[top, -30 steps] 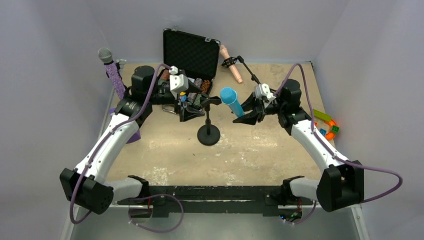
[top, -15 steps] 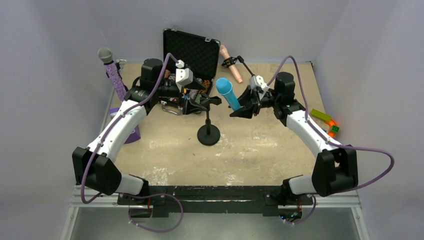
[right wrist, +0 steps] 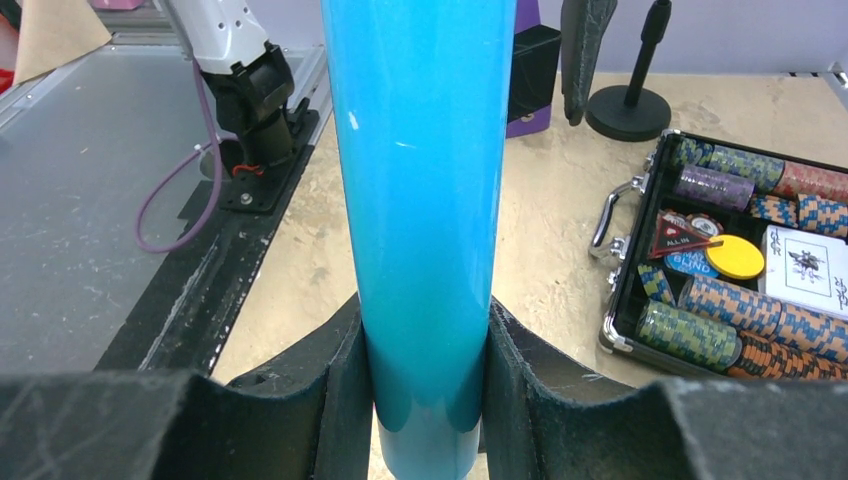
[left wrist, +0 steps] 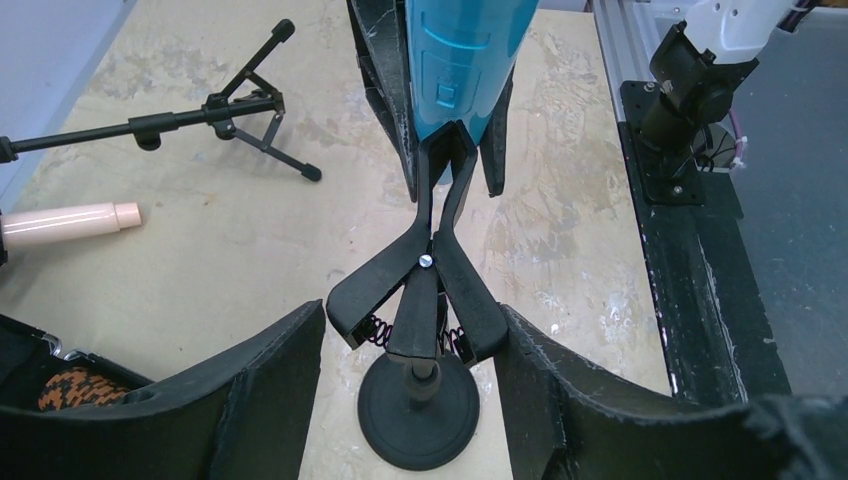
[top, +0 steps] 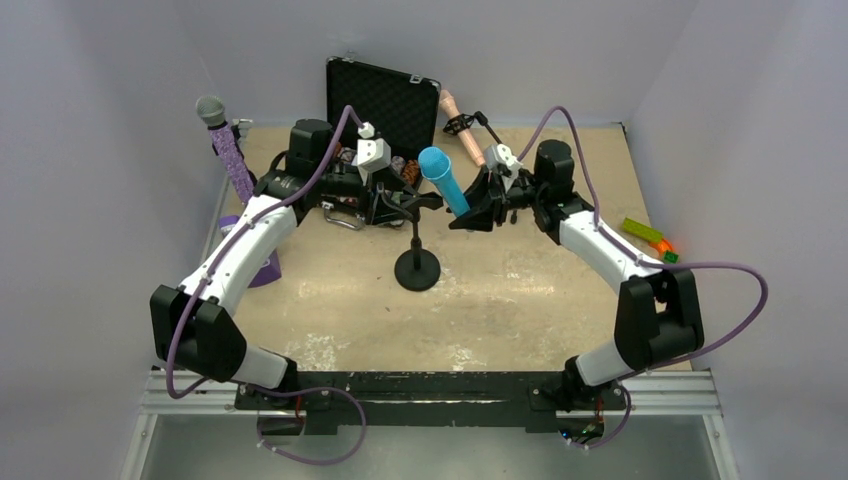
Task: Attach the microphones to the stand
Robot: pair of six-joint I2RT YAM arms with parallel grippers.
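Now the blue microphone is being brought up against the spring clip of the centre stand, nearer than a second ago | insertion is judged imminent | right gripper is being kept clamped on the microphone's barrel | left gripper is being narrowed around the clip's levers, contact unclear.

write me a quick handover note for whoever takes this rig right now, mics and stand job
Right pincer: shut on the blue microphone, its tail at the clip's mouth.
Left pincer: straddling the clip handles of the centre stand; squeeze not confirmed.
Purple microphone: on a stand, far left.
Pink microphone: on the boom stand, at the back.
Left: seat the blue one in the clip, let go.
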